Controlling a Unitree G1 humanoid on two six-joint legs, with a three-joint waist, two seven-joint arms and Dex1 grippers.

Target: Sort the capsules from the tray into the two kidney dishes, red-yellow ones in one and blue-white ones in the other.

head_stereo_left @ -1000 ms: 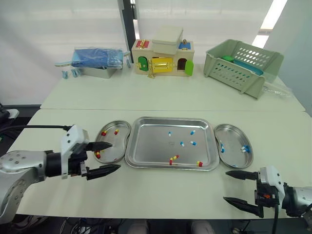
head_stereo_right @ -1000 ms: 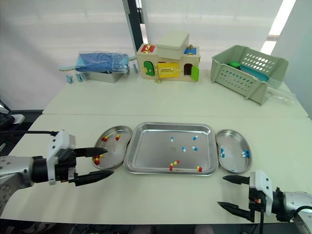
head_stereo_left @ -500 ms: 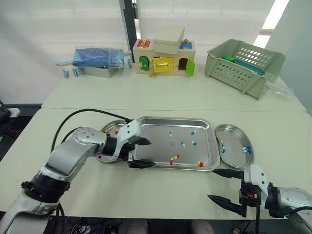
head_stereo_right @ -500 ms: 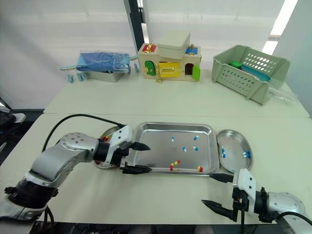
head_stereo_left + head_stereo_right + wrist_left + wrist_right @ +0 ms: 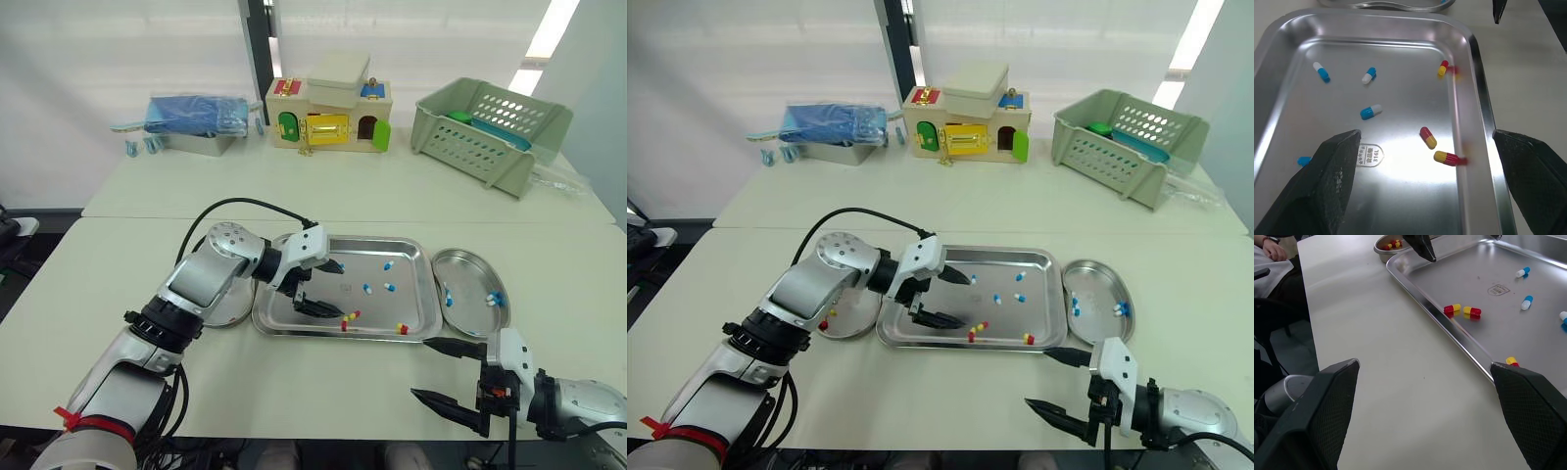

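The steel tray (image 5: 353, 238) lies in the middle of the near table. My left gripper (image 5: 333, 291) hovers open over its left half, with nothing between the fingers. Just beyond its fingertips lies a pair of red-yellow capsules (image 5: 1428, 137); a third (image 5: 401, 329) sits by the front rim. Blue-white capsules (image 5: 388, 288) are scattered further back. My left arm partly hides the left kidney dish (image 5: 847, 315), which holds red-yellow capsules. Blue-white capsules (image 5: 493, 300) lie in the right dish (image 5: 470, 279). My right gripper (image 5: 423, 368) hangs open over bare table before the tray's right front corner.
On the far table stand a toy house (image 5: 328, 116), a green basket (image 5: 490, 125) and a blue bag on a metal box (image 5: 196, 122). A person's hand (image 5: 1273, 249) rests beyond the table's front edge.
My left gripper swung right from in front of the left dish to over the tray, staying open. My right gripper drifted slightly left.
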